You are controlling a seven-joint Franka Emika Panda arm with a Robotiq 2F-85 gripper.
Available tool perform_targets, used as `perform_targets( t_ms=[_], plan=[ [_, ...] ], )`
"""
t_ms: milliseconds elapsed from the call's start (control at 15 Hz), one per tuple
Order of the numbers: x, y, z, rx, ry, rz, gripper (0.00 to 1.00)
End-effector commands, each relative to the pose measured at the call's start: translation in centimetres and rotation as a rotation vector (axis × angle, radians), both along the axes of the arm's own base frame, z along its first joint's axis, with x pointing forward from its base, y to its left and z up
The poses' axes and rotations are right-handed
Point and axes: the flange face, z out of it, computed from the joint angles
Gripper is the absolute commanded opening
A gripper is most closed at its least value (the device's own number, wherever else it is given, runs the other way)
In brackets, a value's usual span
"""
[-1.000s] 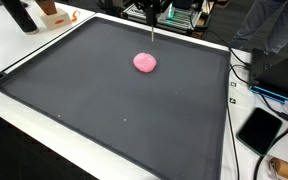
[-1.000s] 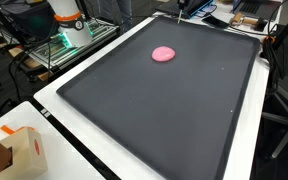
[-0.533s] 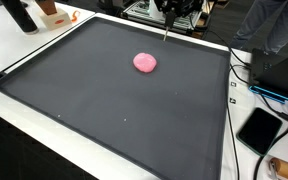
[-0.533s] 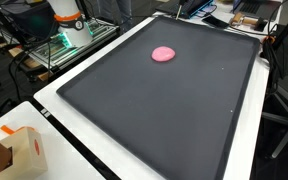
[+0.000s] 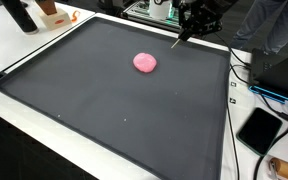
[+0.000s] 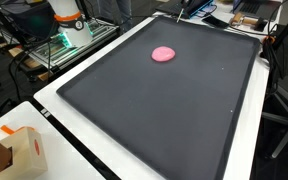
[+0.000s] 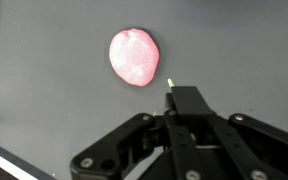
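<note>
A pink blob of putty (image 5: 145, 62) lies on the far half of a large black mat (image 5: 104, 115); it shows in both exterior views (image 6: 164, 54) and in the wrist view (image 7: 134, 57). My gripper (image 5: 189, 27) hangs above the mat's far edge, to the right of the blob and apart from it. Its fingers (image 7: 179, 100) are shut on a thin pale stick (image 5: 177, 40) that points down at a slant towards the mat. The stick's tip (image 7: 170, 79) shows just beside the blob in the wrist view.
The black mat (image 6: 164, 120) has a raised rim and lies on a white table. A dark smartphone (image 5: 260, 129) and cables (image 5: 240, 75) lie past one side. A small white and orange box (image 6: 18, 150) stands at a table corner. Equipment racks (image 6: 54, 45) stand beyond.
My gripper has moved to the right along the mat's far edge, away from the spot behind the blob. The stick now slants instead of hanging straight. The blob has not moved.
</note>
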Motion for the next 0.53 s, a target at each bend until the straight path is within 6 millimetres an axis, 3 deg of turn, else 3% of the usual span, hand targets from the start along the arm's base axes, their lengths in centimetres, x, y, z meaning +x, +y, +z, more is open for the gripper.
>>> perform_targets(
  t_ms=[0, 467],
  plan=[
    [1.0, 1.7, -1.9, -0.061, -0.022, -0.042, 0.03],
    [1.5, 3.0, -4.9, -0.164, -0.063, -0.135, 0.03]
  ],
)
